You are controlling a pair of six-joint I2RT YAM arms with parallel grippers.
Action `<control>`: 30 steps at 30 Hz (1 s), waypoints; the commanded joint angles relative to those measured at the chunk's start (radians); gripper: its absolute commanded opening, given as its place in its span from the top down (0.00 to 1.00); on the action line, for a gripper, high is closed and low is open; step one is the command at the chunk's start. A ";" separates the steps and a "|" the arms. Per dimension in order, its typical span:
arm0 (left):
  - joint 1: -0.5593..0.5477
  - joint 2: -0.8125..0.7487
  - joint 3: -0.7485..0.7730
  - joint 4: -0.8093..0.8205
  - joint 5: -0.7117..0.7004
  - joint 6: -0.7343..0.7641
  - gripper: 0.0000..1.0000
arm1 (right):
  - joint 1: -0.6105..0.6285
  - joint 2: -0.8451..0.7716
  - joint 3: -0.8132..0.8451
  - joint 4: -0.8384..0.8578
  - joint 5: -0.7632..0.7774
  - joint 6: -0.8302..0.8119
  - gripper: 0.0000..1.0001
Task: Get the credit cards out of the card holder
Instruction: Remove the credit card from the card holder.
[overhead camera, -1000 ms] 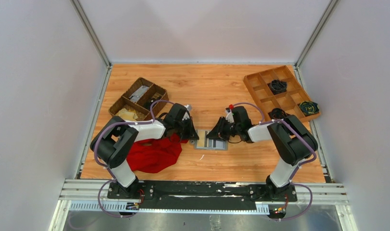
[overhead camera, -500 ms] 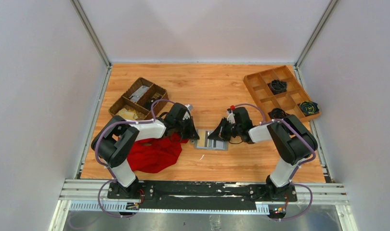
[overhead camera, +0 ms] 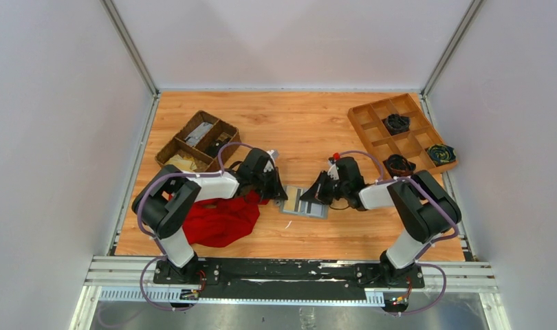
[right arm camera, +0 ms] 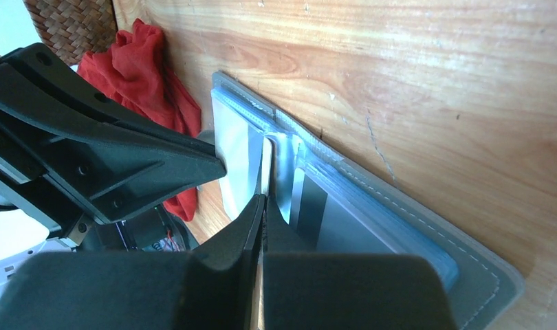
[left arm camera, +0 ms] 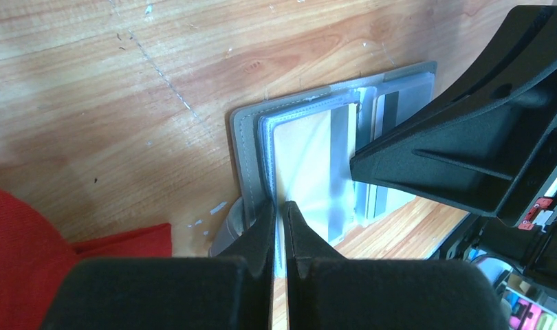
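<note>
Lying left of the left gripper is one red cloth. That gripper's jaws pinch the clear sleeve of one open grey card holder, one beige credit card just ahead. The right gripper is clamped tight at the fold; grasp unclear.

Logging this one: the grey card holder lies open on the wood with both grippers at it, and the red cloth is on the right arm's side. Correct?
Not quite. The red cloth lies on the left arm's side, next to the left gripper, as the top external view shows. The rest holds: the card holder lies open on the wood, with the right gripper at it too.
</note>
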 commanded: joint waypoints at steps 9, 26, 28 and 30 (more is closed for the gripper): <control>-0.025 0.038 -0.031 -0.052 -0.015 0.033 1.00 | -0.031 -0.104 -0.080 -0.095 0.027 -0.053 1.00; -0.025 0.047 -0.028 -0.052 -0.011 0.035 1.00 | -0.034 -0.082 -0.078 -0.051 -0.044 0.009 0.81; -0.025 0.048 -0.027 -0.052 -0.010 0.034 1.00 | -0.035 -0.074 -0.082 -0.042 -0.043 0.011 0.81; -0.025 0.048 -0.027 -0.052 -0.010 0.036 1.00 | -0.034 -0.064 -0.082 -0.039 -0.043 0.011 0.82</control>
